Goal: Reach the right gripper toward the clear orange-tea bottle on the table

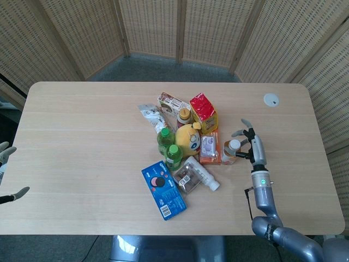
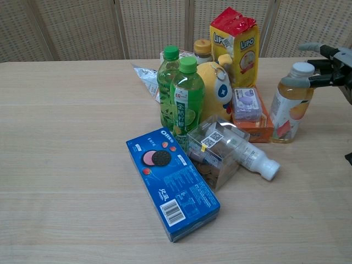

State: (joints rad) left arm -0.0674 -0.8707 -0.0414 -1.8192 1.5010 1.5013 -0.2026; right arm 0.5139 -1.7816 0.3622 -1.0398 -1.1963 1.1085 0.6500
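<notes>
Head view looks steeply down over the whole table (image 1: pixel 82 109); chest view sits low, near the shared clutter.

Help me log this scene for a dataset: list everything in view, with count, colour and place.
orange-tea bottle: 1, clear, orange tea, right of pile
green bottles: 2, pile's left
Oreo box: 1, blue, front
clear snack box: 1, beside Oreo box
white bottle: 1, lying down
yellow plush: 1, centre
Lipo pack: 1, red-yellow, back
table: 1, light wood
left hand: open, left edge
right hand: at the tea bottle, fingers around its neck
</notes>
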